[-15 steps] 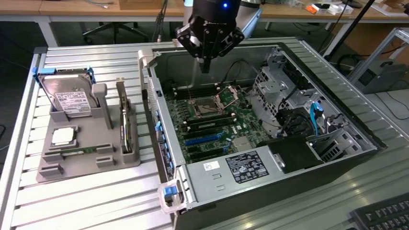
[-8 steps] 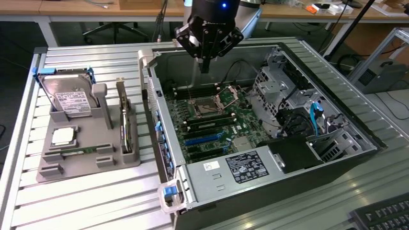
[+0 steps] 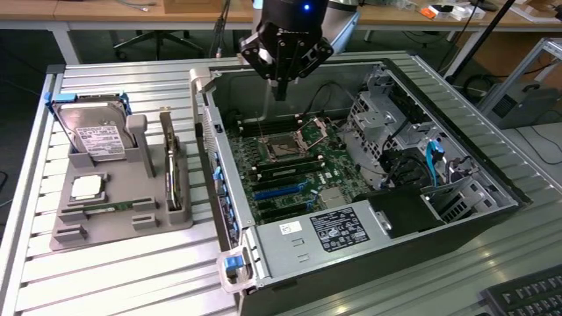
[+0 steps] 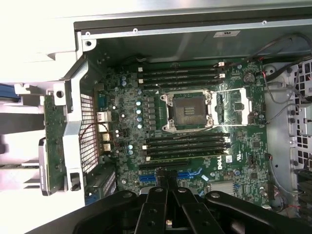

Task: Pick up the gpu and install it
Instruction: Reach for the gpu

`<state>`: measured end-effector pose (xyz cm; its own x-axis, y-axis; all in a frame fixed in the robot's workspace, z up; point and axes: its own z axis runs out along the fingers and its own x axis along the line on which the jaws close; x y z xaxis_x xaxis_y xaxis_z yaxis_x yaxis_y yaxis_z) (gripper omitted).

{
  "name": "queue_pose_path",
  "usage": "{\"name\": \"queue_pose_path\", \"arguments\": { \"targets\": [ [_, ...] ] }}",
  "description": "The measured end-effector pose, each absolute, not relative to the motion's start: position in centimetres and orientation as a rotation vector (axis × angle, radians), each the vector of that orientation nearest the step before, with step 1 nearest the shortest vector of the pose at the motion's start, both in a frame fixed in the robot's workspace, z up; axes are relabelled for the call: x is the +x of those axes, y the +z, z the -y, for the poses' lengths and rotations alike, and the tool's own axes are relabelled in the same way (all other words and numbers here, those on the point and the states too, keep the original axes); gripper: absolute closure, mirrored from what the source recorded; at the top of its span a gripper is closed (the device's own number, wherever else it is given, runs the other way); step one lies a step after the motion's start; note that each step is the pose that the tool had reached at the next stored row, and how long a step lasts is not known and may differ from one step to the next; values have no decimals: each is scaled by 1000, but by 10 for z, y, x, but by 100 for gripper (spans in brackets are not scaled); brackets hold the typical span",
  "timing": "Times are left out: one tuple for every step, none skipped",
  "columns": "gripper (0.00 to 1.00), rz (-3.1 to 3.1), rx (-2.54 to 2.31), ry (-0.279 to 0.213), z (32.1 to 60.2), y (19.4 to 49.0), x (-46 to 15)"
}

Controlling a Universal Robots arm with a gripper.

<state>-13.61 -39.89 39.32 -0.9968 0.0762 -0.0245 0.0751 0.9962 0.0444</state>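
Surface [image 3: 105, 276]: slatted metal, carrying everything here.
Computer case [image 3: 360, 76]: lies open at the centre of the exterior view, with its motherboard [image 3: 294, 168] exposed – the empty processor socket [image 4: 189, 111] sits between rows of dark slots.
Holder [image 3: 114, 227]: a grey tray at nine o'clock of the case, just beside it.
Hand [image 3: 279, 92]: hangs over the twelve o'clock end of the case, above the motherboard; the fingers are pressed together with nothing between them.
Hard drive [image 3: 99, 135]: propped up at the holder's twelve o'clock end.
gpu [image 3: 173, 168]: stands on edge in the holder's three o'clock slot – between seven and eight o'clock from the hand, well apart from it.
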Motion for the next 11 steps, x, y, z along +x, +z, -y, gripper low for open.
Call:
{"name": "queue_pose_path", "arguments": {
  "targets": [
    [89,-3112,118,68,399,393,-136],
    [89,-3112,118,68,399,393,-136],
    [89,-3112,118,68,399,393,-137],
    [89,-3113,118,68,399,393,-137],
    [89,-3113,118,68,399,393,-137],
    [89,-3112,118,68,399,393,-137],
    [89,-3112,118,68,399,393,-138],
    [89,-3112,118,68,399,393,-138],
    [89,-3112,118,68,399,393,-138],
    [89,-3112,118,68,399,393,-138],
    [89,-3113,118,68,399,393,-138]
  ]
}}
